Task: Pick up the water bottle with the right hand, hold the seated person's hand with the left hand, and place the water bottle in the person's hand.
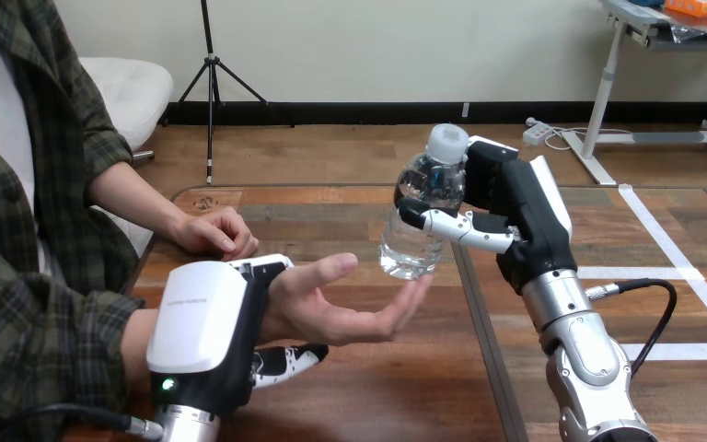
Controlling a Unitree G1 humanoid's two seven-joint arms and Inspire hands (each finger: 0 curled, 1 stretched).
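One water bottle (410, 250) is showing, wearing one white cap (446, 143). Two robot hands are showing: the left hand (204, 327) and the right hand (508, 214), one at each side. Two hands of the person are showing as well: the person's open hand (342, 311), lying palm up, and the person's other hand (216, 230), resting farther back on the wood. One wooden table (387, 391) is lying beneath all of them

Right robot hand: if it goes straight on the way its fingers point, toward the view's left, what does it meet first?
Probably the person's upturned open hand: the clear plastic water bottle in the right robot hand hangs over its fingertips. Depth is unclear.
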